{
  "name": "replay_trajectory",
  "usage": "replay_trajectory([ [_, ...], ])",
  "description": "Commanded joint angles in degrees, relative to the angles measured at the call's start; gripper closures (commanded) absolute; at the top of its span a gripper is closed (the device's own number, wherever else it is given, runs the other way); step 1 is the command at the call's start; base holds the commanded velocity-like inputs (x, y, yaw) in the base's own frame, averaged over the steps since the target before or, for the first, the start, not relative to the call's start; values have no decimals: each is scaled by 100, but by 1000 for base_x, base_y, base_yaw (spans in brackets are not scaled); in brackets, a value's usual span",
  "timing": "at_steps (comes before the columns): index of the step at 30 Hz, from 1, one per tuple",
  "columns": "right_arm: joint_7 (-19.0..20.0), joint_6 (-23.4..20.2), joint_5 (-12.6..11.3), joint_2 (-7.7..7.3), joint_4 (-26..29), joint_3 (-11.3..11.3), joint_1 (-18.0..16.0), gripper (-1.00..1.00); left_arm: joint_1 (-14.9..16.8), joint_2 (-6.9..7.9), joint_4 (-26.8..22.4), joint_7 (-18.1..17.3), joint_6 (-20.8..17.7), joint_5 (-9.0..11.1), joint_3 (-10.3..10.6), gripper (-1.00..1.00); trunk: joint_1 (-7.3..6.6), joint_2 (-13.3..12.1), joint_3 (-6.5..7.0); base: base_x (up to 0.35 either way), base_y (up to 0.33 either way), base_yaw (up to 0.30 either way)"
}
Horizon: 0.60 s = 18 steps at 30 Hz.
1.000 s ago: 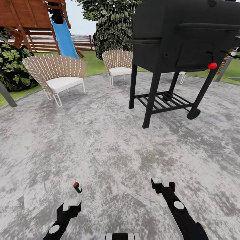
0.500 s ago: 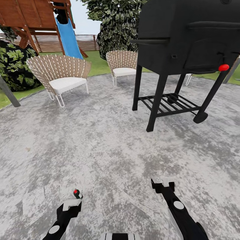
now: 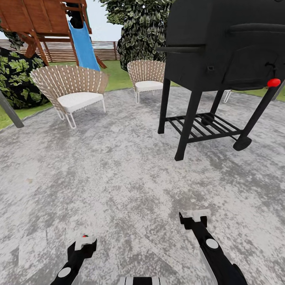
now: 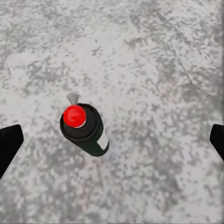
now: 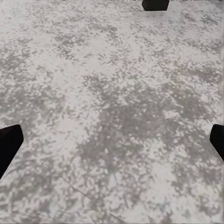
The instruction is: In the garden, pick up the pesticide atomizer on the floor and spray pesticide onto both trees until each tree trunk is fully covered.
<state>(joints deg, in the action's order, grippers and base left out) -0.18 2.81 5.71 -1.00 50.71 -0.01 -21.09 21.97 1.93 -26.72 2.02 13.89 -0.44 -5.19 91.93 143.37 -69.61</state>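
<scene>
Left wrist view: pesticide atomizer (image 4: 84, 129) stands between spread left pincer (image 4: 112, 140) fingertips.

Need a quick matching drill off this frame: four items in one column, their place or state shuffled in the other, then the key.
Items:
1. pesticide atomizer
2. black grill
3. blue slide
4. left gripper

Place or state:
A. on the wooden play structure, far left
B. standing on the paved floor, below the left gripper
C. open, fingers wide apart
D. on legs with a wheel, ahead to the right

Pairs: 1-B, 2-D, 3-A, 4-C
</scene>
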Motion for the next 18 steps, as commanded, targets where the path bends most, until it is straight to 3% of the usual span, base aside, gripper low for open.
replay_trajectory([
  [1,0,0,0,-1,0,0,0,-100,-3,0,0,0,3,0,0,-100,0,0,0,115,-58,0],
  [11,0,0,0,3,0,1,0,-100,-8,8,-8,-1,33,7,8,-100,0,0,-4,23,-11,0],
  [18,0,0,0,3,0,1,0,-100,-8,9,-4,0,27,1,1,-100,18,9,-207,0,0,0],
])
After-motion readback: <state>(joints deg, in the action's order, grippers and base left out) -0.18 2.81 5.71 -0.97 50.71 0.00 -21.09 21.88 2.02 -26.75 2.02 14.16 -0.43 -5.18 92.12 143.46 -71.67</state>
